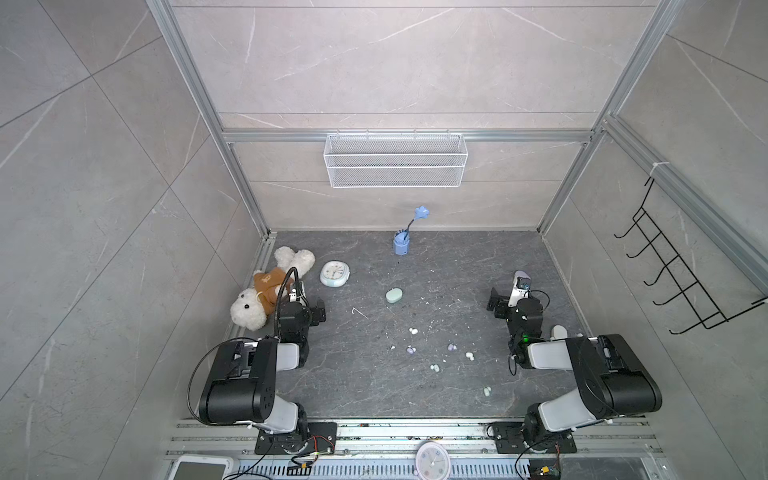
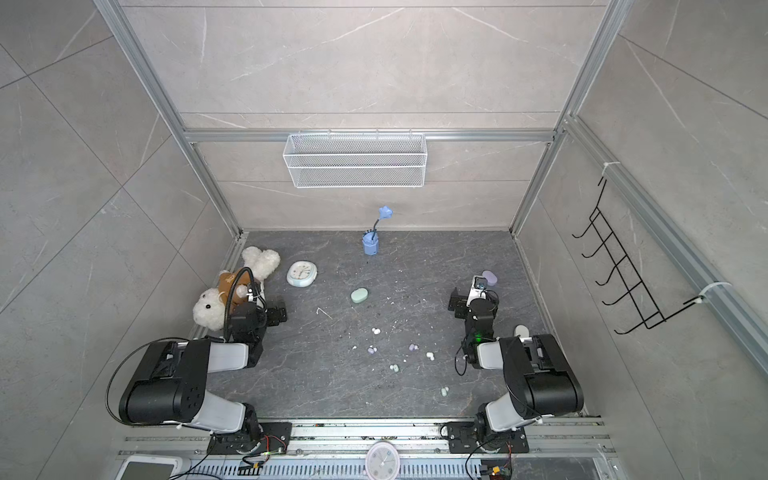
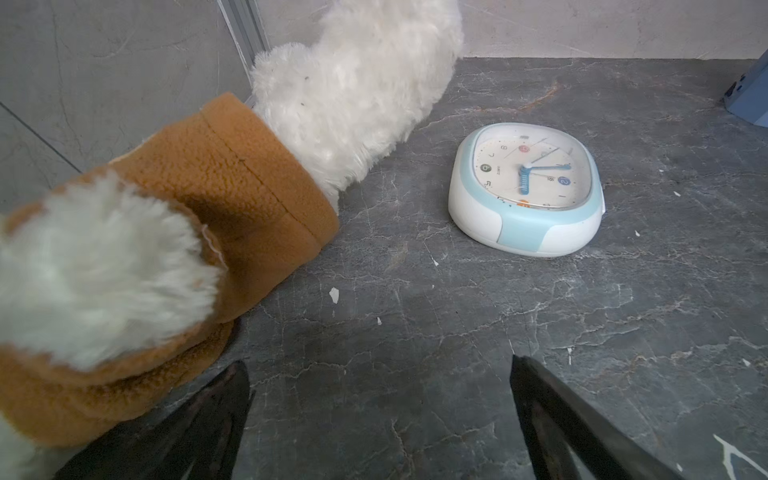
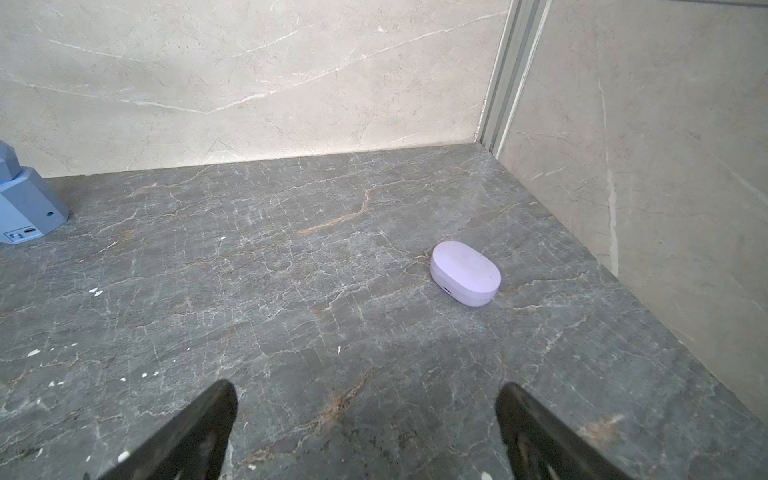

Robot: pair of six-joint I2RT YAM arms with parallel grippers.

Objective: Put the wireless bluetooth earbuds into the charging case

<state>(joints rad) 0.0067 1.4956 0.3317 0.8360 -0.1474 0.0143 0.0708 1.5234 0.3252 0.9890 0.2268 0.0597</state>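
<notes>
Several tiny earbuds lie loose on the dark floor between my arms: a white one (image 1: 413, 331), a lavender one (image 1: 410, 350) and a mint one (image 1: 434, 368) among them. A mint charging case (image 1: 394, 295) lies shut near the middle. A lavender charging case (image 4: 465, 273) lies shut ahead of my right gripper (image 4: 368, 385), which is open and empty. A white case (image 1: 559, 331) peeks out beside the right arm. My left gripper (image 3: 378, 363) is open over bare floor, next to the plush toy (image 3: 174, 232).
A white and blue clock (image 1: 334, 273) lies by the plush toy (image 1: 266, 291). A blue holder with a flower (image 1: 402, 243) stands at the back. A wire basket (image 1: 395, 160) hangs on the back wall, a black hook rack (image 1: 673, 282) on the right wall. White specks dot the floor.
</notes>
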